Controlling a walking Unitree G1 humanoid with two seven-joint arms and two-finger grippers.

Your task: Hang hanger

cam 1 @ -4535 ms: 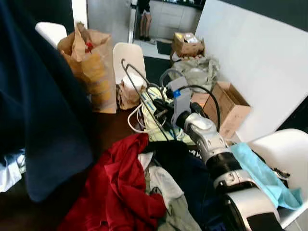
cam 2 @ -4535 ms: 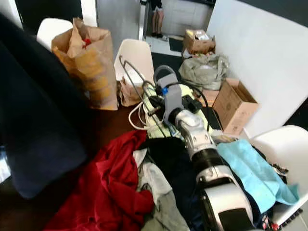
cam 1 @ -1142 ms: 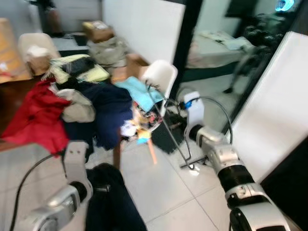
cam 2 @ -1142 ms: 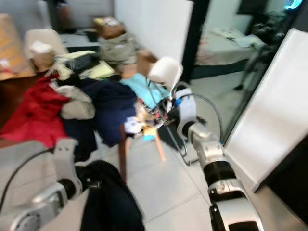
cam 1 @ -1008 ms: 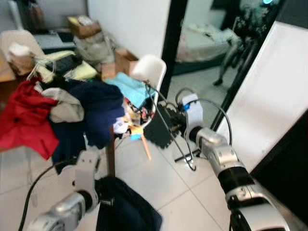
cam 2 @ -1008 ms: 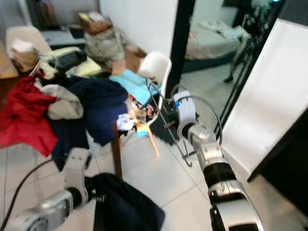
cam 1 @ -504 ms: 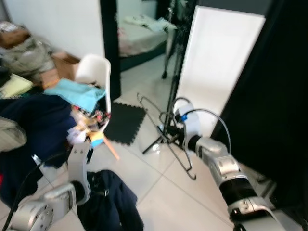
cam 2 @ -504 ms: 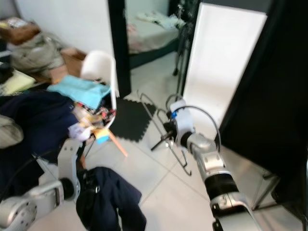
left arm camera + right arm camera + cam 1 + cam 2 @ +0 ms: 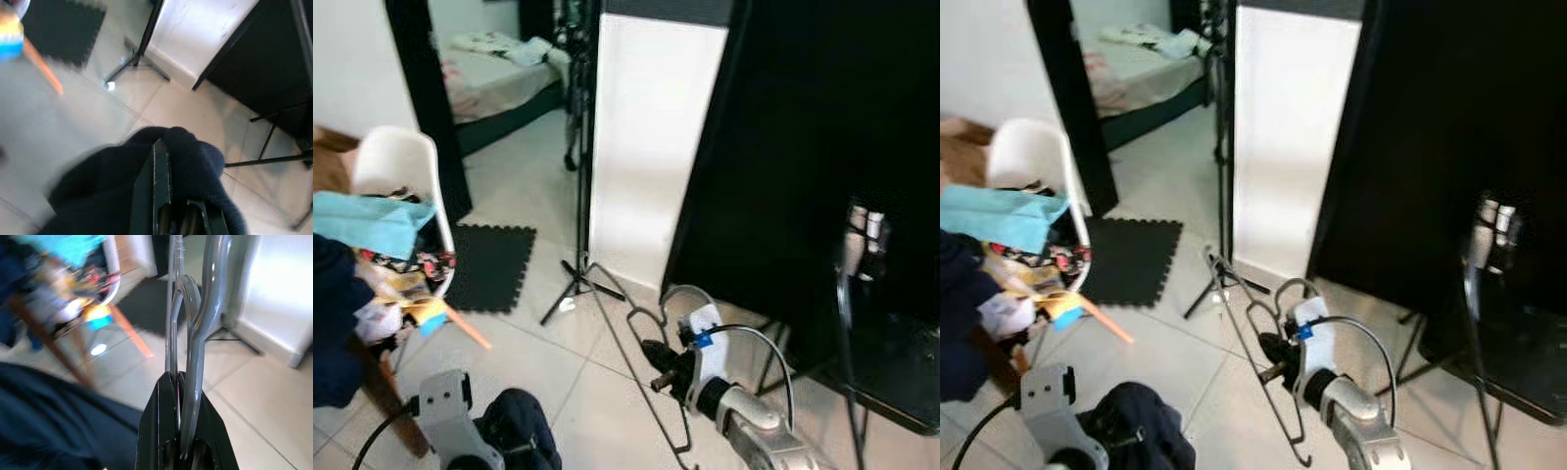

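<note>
Right wrist view: right pincer (image 9: 177, 450) clamped on wire hanger (image 9: 188, 333). Left pincer (image 9: 161, 196) gripping dark garment (image 9: 195, 161). Carrying step, probably; next, finding a rail for the hook.

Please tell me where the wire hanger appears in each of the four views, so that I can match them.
Left eye: hanger, low centre, in the right gripper.
Right eye: low centre.
Left wrist: not in it.
Right wrist: centre, rising from the fingers.
Shared landmark: black tripod.

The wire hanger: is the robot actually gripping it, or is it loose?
Gripped: the right gripper's black fingers are closed on the hanger's wire.
</note>
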